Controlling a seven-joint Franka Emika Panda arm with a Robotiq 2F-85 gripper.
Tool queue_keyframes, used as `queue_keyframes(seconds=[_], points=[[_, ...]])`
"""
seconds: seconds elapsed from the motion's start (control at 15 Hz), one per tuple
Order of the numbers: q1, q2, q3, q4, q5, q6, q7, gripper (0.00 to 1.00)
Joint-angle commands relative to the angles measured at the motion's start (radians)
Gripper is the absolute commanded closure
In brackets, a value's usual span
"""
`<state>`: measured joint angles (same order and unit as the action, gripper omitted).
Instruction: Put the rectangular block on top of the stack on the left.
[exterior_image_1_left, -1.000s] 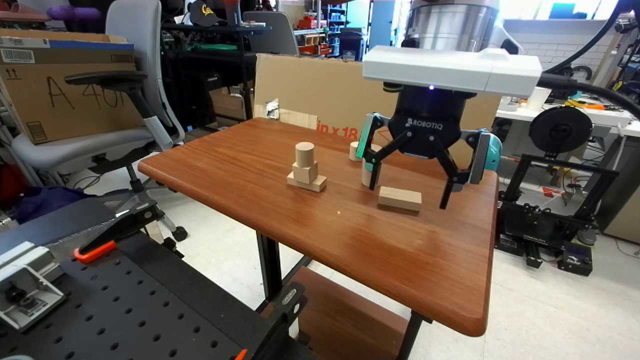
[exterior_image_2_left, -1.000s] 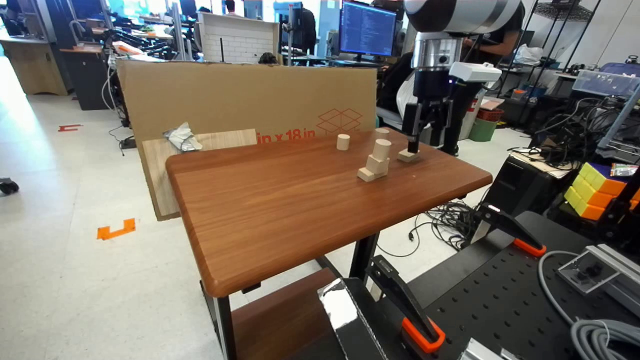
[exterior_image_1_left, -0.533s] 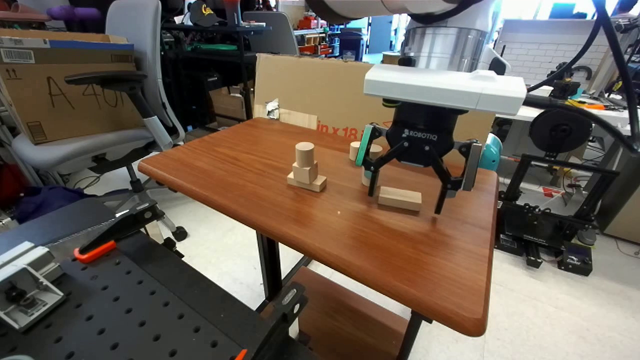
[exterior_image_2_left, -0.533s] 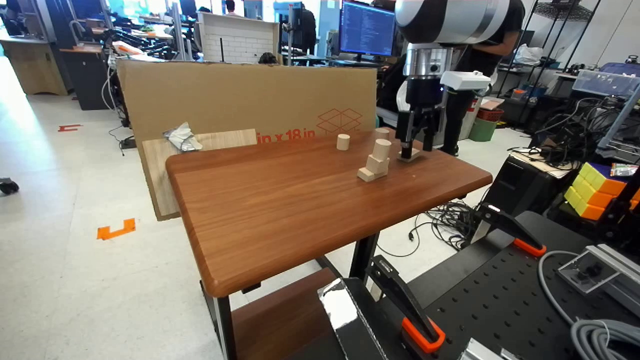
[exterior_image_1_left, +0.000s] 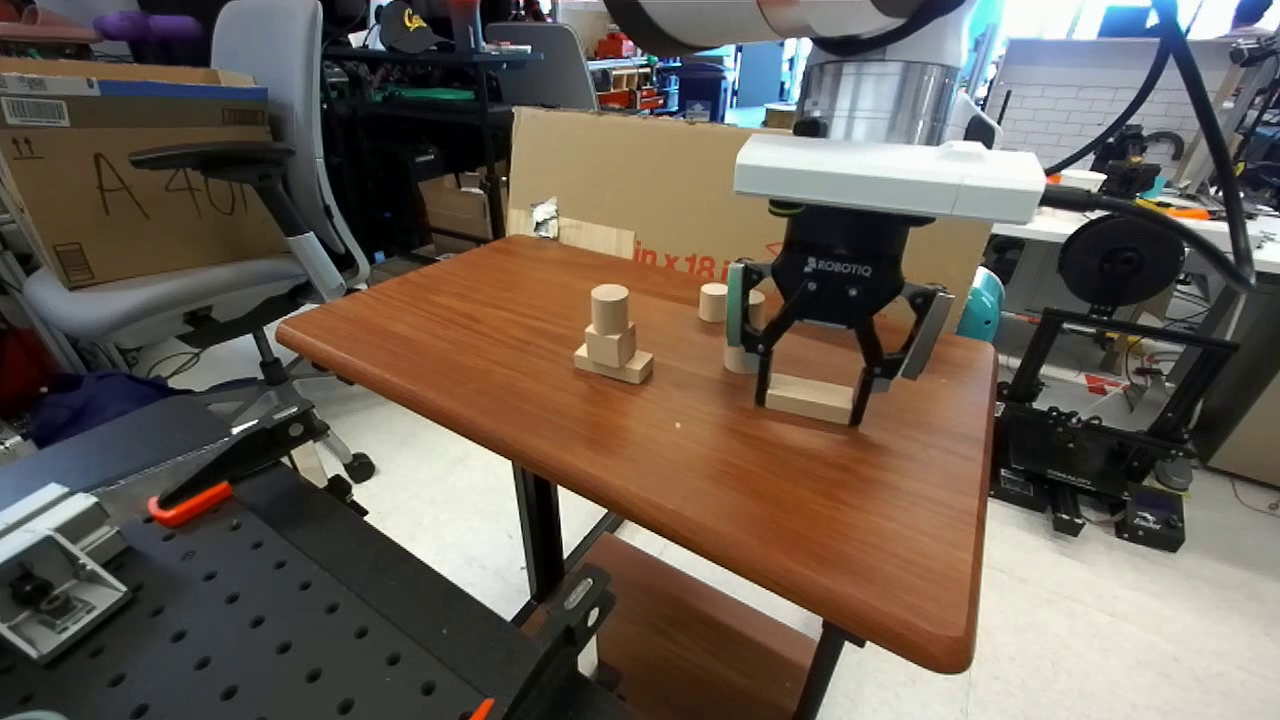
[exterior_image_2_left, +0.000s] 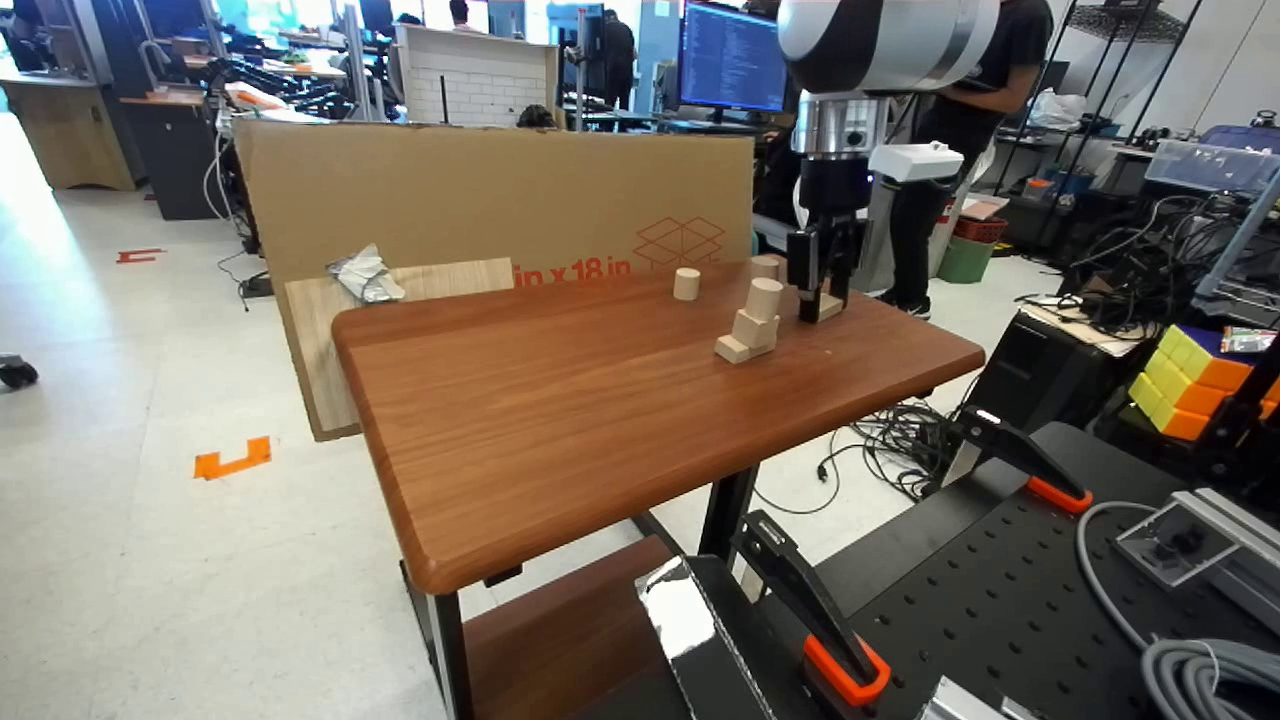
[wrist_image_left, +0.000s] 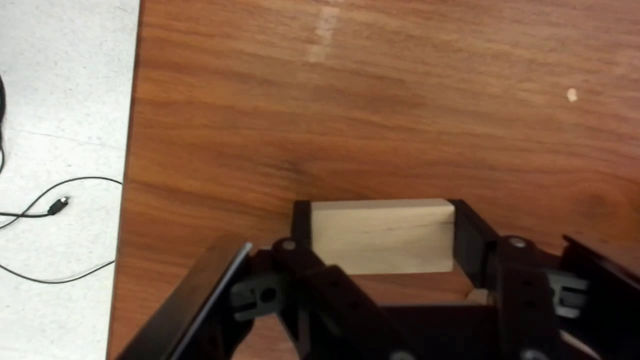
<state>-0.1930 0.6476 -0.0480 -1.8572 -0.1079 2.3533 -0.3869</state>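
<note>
Well apart from stack, hand is gripping block by its ends, seemingly firmly; it's needing straight, level lifting.

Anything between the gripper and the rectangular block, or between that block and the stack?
Nothing visible: the gripper is closed on both ends of the rectangular block, and nothing shows on the direct line to the stack. An upright cylinder stands just behind that line in an exterior view.
</note>
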Motion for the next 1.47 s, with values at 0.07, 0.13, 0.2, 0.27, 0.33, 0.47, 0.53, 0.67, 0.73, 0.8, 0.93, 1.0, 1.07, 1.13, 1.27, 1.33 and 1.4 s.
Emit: queue_keyframes(seconds=[0.07,0.13,0.2,0.27,0.33,0.47,0.53,0.67,0.73,0.8,0.93,1.0,1.07,1.13,1.27,1.33,1.4], points=[[0.002,-0.003,0.005,0.005,-0.044,0.011,-0.024,0.58],[0.003,-0.012,0.007,-0.004,-0.044,0.009,-0.018,0.58],[0.006,-0.019,0.008,-0.012,-0.046,0.008,-0.014,0.58],[0.010,-0.034,0.008,-0.029,-0.047,0.012,-0.008,0.58],[0.014,-0.049,0.008,-0.047,-0.047,0.015,-0.001,0.58],[0.018,-0.086,0.008,-0.096,-0.046,0.023,0.002,0.58],[0.022,-0.105,0.006,-0.123,-0.046,0.030,0.008,0.58],[0.026,-0.139,0.003,-0.164,-0.044,0.035,0.020,0.58],[0.028,-0.156,0.000,-0.182,-0.043,0.036,0.029,0.58],[0.029,-0.172,0.000,-0.197,-0.040,0.036,0.036,0.58],[0.033,-0.201,0.003,-0.215,-0.030,0.029,0.056,0.58],[0.034,-0.213,0.008,-0.215,-0.018,0.015,0.067,0.58],[0.036,-0.223,0.011,-0.218,-0.009,0.015,0.077,0.58],[0.042,-0.234,0.014,-0.219,0.003,0.016,0.095,0.58],[0.057,-0.261,0.020,-0.230,0.018,0.024,0.132,0.58],[0.066,-0.287,0.023,-0.244,0.025,0.023,0.150,0.58],[0.077,-0.304,0.026,-0.250,0.030,0.018,0.171,0.58]])
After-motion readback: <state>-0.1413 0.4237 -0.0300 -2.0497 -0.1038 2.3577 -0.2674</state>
